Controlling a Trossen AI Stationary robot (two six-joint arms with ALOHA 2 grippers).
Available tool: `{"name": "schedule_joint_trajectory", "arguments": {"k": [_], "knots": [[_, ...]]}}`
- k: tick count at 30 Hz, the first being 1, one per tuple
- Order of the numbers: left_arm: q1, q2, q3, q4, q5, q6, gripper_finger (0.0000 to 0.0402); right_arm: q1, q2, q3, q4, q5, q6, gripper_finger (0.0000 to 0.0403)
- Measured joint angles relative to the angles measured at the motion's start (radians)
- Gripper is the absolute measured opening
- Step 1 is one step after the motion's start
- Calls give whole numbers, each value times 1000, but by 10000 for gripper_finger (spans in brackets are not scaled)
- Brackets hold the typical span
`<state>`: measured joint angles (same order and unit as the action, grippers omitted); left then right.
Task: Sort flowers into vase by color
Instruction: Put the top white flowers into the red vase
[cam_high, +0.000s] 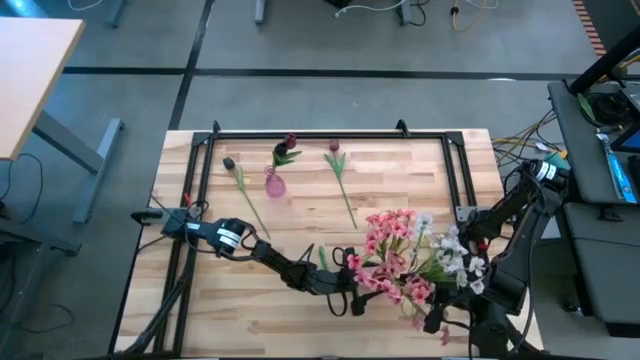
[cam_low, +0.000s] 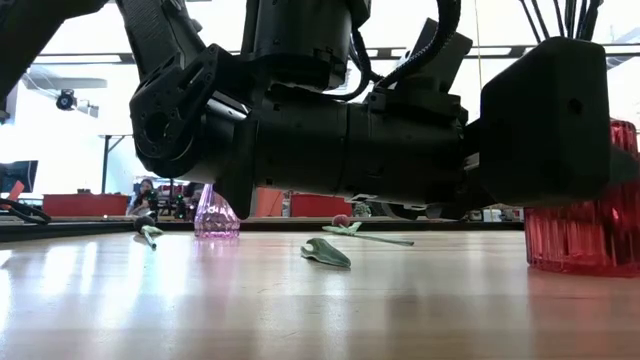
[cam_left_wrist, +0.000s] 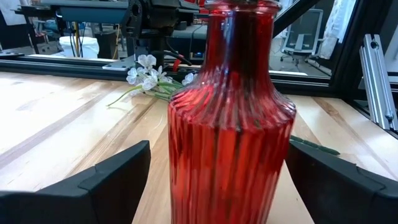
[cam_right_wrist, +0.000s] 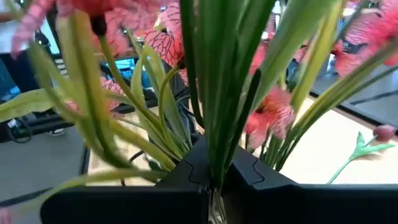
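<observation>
A ribbed red glass vase (cam_left_wrist: 231, 124) stands on the table between the fingers of my open left gripper (cam_left_wrist: 217, 180), which flank it without plainly touching. From above, pink blooms hide the vase. My right gripper (cam_right_wrist: 214, 180) is shut on a spray of pink flowers (cam_high: 395, 255) near the table's right near corner. Whether its stems reach into the vase, I cannot tell. White blooms (cam_high: 455, 250) lie beside the spray. A small pink vase (cam_high: 274, 185) holds a maroon tulip (cam_high: 288, 148). Two more tulips (cam_high: 240, 185) (cam_high: 340, 172) lie flat on the far half. My right gripper pinches a bundle of several green stems (cam_right_wrist: 217, 146) of the pink spray between its two fingers. The stems run on past the fingers, fanning out into leaves and pink blooms (cam_right_wrist: 273, 115). The spray is held up off the table. The stems' lower ends are hidden behind the fingers.
A loose green leaf (cam_low: 327, 252) lies on the wood near the middle. A black metal frame (cam_high: 330, 133) runs along the far and side edges of the table. The left arm (cam_high: 280, 262) stretches low across the near half. Bare wood shows at the near left.
</observation>
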<state>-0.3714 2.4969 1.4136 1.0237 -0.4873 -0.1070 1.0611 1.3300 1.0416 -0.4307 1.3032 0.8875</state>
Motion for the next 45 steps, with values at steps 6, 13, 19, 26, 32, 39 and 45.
{"name": "schedule_joint_trajectory", "arguments": {"k": [6,13,19,26,32,39,45], "knots": [[0,0,0,0,2,0,351,-8,-19,0,1,-37,37,12],[0,0,0,0,13,0,351,-53,-14,0,0,-116,37,12],[0,0,0,0,18,0,351,-85,-2,0,-6,-179,37,12],[0,0,0,0,19,0,351,-89,10,0,-11,-189,29,12],[0,0,0,0,19,0,351,-89,13,0,-19,-182,2,13],[0,0,0,0,19,0,351,-89,13,0,-18,-186,-8,46],[0,0,0,-1,19,0,351,-89,11,5,-15,-179,-9,117]]}}
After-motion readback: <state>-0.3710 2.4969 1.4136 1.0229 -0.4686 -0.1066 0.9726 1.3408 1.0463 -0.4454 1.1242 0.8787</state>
